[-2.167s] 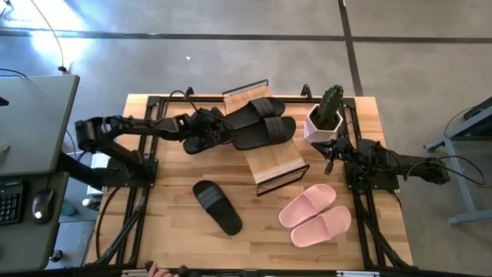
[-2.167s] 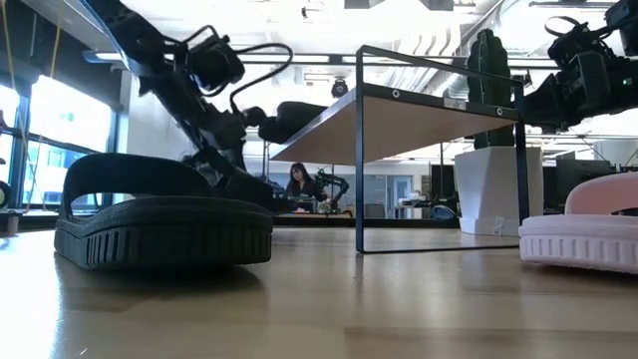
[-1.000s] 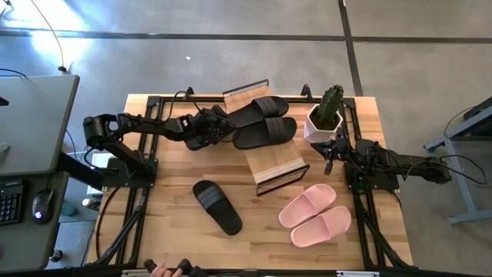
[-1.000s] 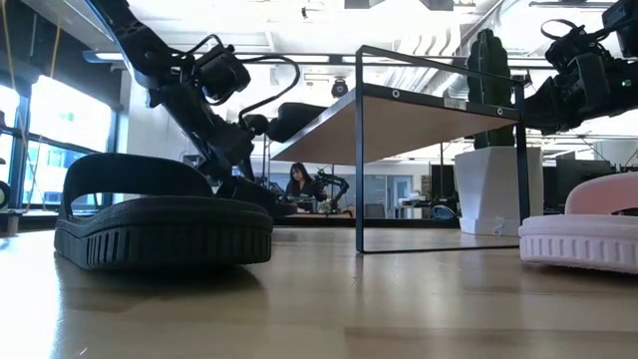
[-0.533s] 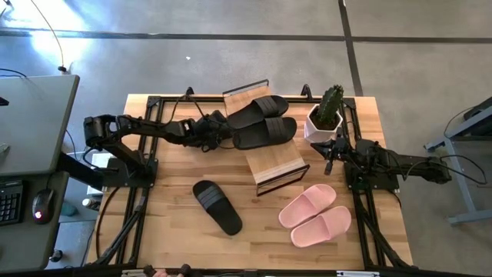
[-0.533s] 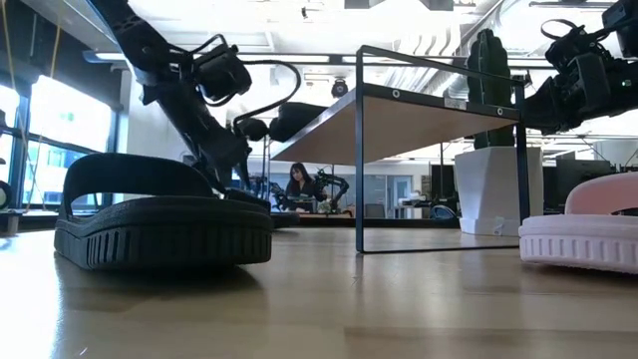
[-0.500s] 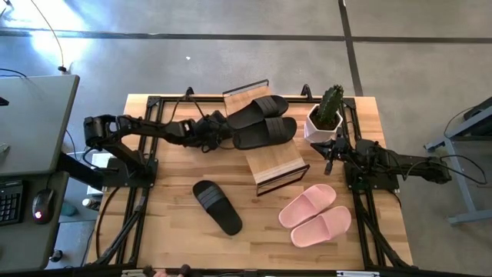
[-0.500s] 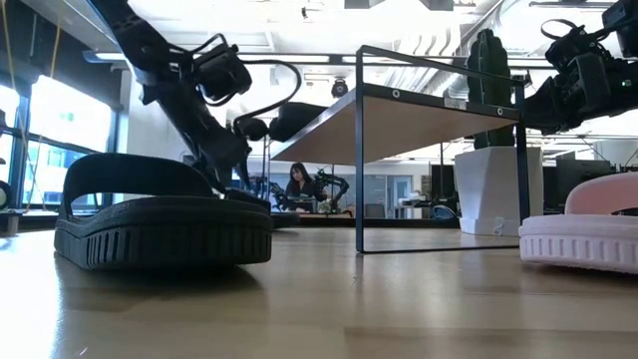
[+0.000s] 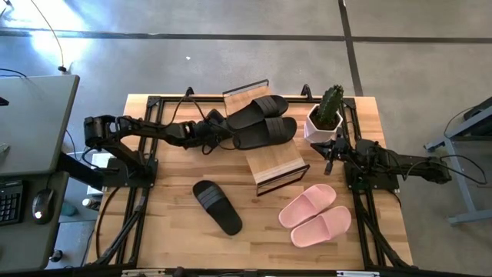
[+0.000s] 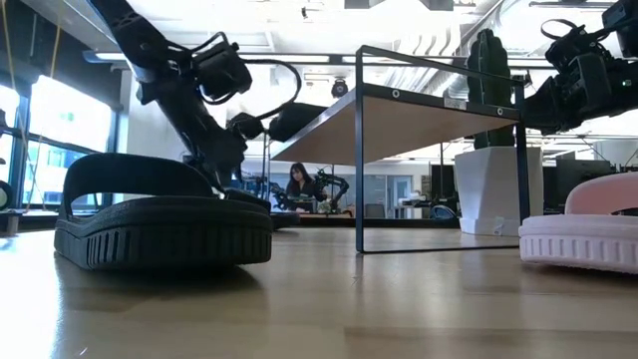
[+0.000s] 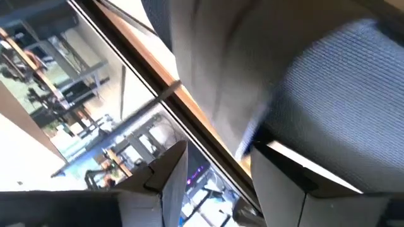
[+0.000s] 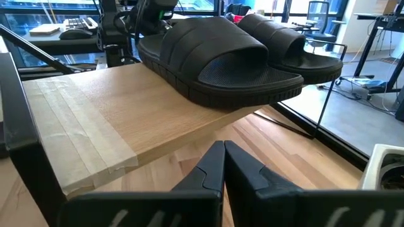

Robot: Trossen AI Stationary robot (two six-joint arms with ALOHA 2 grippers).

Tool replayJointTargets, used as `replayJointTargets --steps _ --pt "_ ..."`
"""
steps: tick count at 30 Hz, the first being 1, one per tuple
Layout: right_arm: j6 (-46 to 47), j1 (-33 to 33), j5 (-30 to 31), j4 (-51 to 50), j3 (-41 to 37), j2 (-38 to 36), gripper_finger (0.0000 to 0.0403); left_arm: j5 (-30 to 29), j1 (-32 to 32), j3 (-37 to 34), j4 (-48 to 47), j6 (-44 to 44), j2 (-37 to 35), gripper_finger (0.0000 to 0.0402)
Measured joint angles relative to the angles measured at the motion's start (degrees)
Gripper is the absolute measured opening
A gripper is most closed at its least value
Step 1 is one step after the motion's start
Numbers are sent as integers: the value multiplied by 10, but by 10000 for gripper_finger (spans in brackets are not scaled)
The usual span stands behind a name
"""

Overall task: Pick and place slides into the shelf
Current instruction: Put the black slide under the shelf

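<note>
- In the high view, two black slides (image 9: 261, 121) are seen side by side on the top board of the shelf (image 9: 280, 163), a third black slide (image 9: 217, 206) lies alone on the table (image 9: 169, 231) in front of the shelf, and the pale pink pair (image 9: 315, 215) lies near the right front corner.
- The left gripper (image 9: 223, 132) is shown at the heel end of the nearer shelved slide; its fingers are parted, and contact with the slide cannot be told from above.
- Only the left wrist view gives the close look: a black textured sole (image 11: 341, 126) fills the frame above the parted fingers (image 11: 170, 183), with the shelf's wooden edge running beside it.
- Only the right wrist view shows the shelved pair from the side, soles resting flat on the slanted board, and the right gripper (image 12: 224, 165) with its fingers pressed together on nothing.
- The right arm is parked beside the cactus pot (image 9: 323, 123).
- The low view alone shows the lone black slide (image 10: 164, 224) large in the foreground and a person (image 10: 297, 187) seated far behind.
- Compared with two seconds ago, the left gripper has shifted slightly and its fingers have parted; the shelved slides are unchanged.
</note>
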Motion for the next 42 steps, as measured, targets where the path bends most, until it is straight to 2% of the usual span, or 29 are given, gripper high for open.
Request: replayJointTargets --steps 5,11,13,18,23,25,28,30,33,35,36,38,42 --pt "0 0 0 0 0 0 0 -49 -28 0 -48 -58 -27 156" --pt "-2 0 0 0 0 0 0 -102 -59 0 -112 -143 -94 156" --pt "-1 0 0 0 0 0 0 -137 -70 0 -122 -183 -120 156" --pt "0 0 0 0 0 0 0 -295 -104 0 -119 -387 -182 156" --pt "0 0 0 0 0 0 0 -293 -126 1 -168 -553 -247 147" --pt "0 0 0 0 0 0 0 -262 -124 6 -195 -632 -265 133" --pt "-1 0 0 0 0 0 0 -157 -97 36 -240 -746 -280 104" --pt "-1 0 3 0 0 0 0 -68 -76 62 -258 -812 -281 80" --pt "-1 0 3 0 0 0 0 97 -32 111 -301 -918 -276 42" --pt "2 0 3 0 0 0 0 209 1 139 -343 -964 -273 15" --pt "2 0 2 0 0 0 0 246 19 150 -368 -978 -272 8" --pt "2 0 0 0 0 0 0 274 48 166 -414 -1015 -269 7" --pt "2 0 -2 0 0 0 0 272 103 162 -541 -1072 -253 19"
